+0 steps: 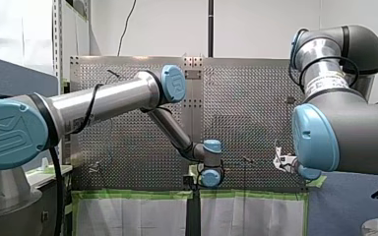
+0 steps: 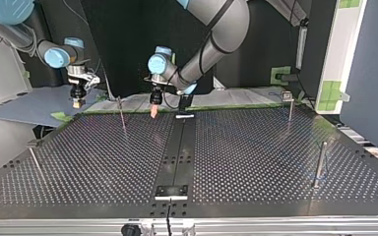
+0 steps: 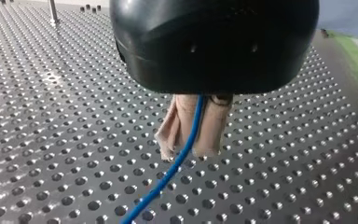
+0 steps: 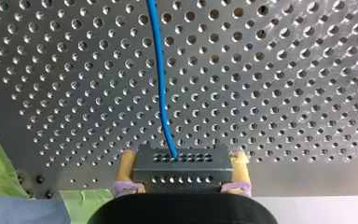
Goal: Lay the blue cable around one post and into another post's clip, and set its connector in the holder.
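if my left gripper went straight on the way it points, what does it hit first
My left gripper would probably meet the perforated table just under it first, beside the blue cable it holds.

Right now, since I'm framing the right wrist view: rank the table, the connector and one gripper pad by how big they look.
1. table: fills most of the view.
2. connector: nearness to the camera enlarges it.
3. pad: only a sliver shows beside the connector.
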You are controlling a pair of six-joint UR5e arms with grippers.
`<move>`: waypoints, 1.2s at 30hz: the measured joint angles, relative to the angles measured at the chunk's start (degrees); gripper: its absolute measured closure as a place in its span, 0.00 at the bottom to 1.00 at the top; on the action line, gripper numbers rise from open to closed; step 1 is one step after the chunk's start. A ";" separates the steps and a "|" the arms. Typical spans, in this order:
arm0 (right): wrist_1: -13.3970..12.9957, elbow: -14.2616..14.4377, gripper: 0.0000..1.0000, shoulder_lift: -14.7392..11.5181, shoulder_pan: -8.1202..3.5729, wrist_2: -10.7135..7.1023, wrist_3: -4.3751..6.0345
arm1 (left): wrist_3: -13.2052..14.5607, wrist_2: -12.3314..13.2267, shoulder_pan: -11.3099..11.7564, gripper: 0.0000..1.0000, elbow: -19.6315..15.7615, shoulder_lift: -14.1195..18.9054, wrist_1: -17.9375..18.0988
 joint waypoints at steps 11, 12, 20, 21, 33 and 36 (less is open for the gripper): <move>0.71 -3.45 1.00 0.28 -0.50 -0.76 0.04 | 1.84 1.04 1.02 1.00 1.85 0.00 -1.52; 0.91 -3.84 1.00 0.28 -0.51 -0.82 0.01 | 2.28 1.10 1.04 1.00 2.02 0.00 -1.78; 2.98 -7.50 1.00 0.36 -0.82 -0.93 -0.29 | 3.33 2.26 1.03 1.00 2.96 0.00 -2.87; 3.02 -7.77 1.00 0.37 -0.90 -0.91 -0.32 | 3.34 2.36 1.04 1.00 3.08 0.01 -2.95; 5.58 -8.94 1.00 0.47 -1.28 -0.85 -1.79 | 3.66 1.93 0.78 0.96 4.09 0.02 -5.17; 6.56 -8.95 1.00 0.48 -1.12 -0.94 -2.18 | 4.41 1.27 0.73 0.66 3.41 0.06 -6.48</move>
